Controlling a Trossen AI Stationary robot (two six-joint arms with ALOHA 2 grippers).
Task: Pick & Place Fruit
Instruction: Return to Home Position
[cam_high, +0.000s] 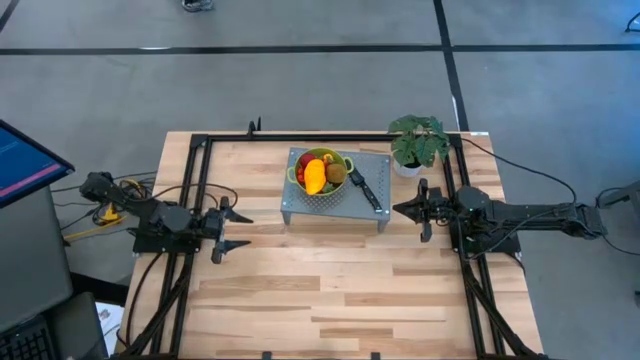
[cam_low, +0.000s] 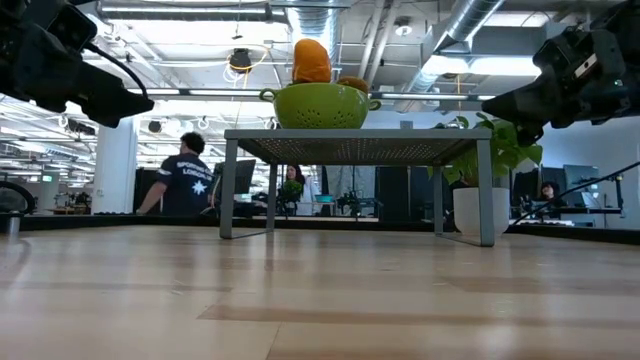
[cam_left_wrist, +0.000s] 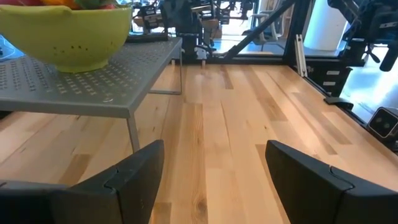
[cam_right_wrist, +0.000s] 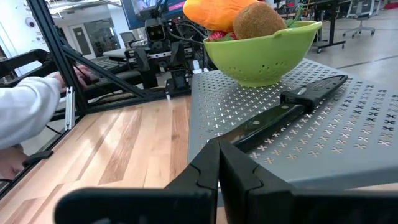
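Fruit (cam_high: 316, 172) sits heaped in the green bowl (cam_high: 338, 191) on the shelf (cam_high: 300, 210), midway between the arms: closed, empty right gripper (cam_high: 398, 210) just off one end, open left gripper (cam_high: 247, 230) off the other.

orange mango (cam_low: 311, 62), green holed bowl (cam_low: 320, 105), grey perforated shelf (cam_low: 360, 146).

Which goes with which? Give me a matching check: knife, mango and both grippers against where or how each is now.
1 knife
2 mango
3 left gripper
4 right gripper

A in the bowl
B shut, right of the shelf
C flat on the shelf, beside the bowl
D open, left of the shelf

Pairs: 1-C, 2-A, 3-D, 4-B
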